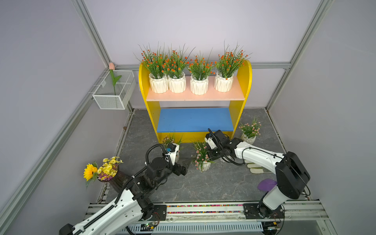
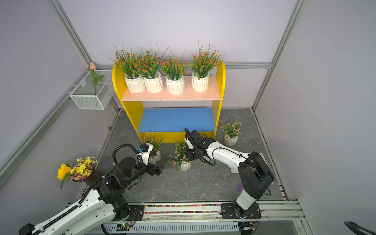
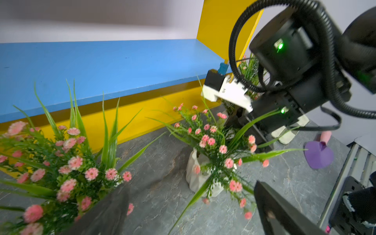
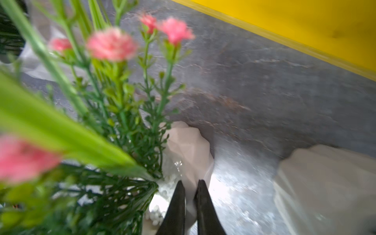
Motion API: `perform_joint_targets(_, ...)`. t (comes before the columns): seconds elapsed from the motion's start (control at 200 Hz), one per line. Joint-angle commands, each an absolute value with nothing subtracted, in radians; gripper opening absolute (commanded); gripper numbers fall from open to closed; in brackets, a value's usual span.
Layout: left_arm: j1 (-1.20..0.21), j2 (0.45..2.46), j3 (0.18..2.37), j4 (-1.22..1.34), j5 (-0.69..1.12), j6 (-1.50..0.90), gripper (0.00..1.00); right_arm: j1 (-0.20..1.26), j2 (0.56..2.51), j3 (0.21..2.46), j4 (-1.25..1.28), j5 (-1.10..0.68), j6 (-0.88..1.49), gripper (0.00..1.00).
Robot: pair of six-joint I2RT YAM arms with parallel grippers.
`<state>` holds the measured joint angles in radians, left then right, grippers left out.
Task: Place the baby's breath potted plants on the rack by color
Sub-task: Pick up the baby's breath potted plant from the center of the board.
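Pale lilac walls (image 1: 203, 24) close the cell on three sides, joined by aluminium struts (image 1: 92, 34). The floor (image 1: 213, 187) is a dark grey marbled slab. A white wire mesh basket (image 1: 110, 101) hangs at ten o'clock; a metal rail (image 1: 203, 211) runs at six o'clock. The light is even.

matt painted rack (image 1: 195, 120), faceted matt white pots (image 1: 199, 86), veined stone-look tabletop (image 1: 213, 183), metal wire-mesh basket (image 1: 109, 101)

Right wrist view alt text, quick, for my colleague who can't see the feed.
The right gripper is closed on the rim of a white faceted pot holding a pink baby's breath plant, blurred in close-up. Beyond lie grey stone-look floor, the yellow base of the rack and another white faceted object.
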<state>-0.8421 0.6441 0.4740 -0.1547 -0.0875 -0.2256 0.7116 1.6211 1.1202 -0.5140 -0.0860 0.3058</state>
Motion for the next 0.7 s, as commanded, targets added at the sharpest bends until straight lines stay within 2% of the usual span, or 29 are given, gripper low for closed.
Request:
perform_joint_targets(0.0, -0.84, 0.643, 0.465, -0.141, -0.066, -0.213, 0.97, 0.685, 1.533, 1.192, -0.57, -0.136, 0.259, 0.08)
perform_joint_targets(0.29, -0.841, 0.675, 0.439, -0.069, -0.015, -0.216, 0.98, 0.624, 1.463, 1.27, -0.631, -0.22, 0.224, 0.09)
perform_joint_targets(0.695, -0.886, 0.88, 0.462, 0.122, 0.019, -0.197, 0.99, 0.619, 1.472, 1.319, -0.64, -0.327, 0.225, 0.1)
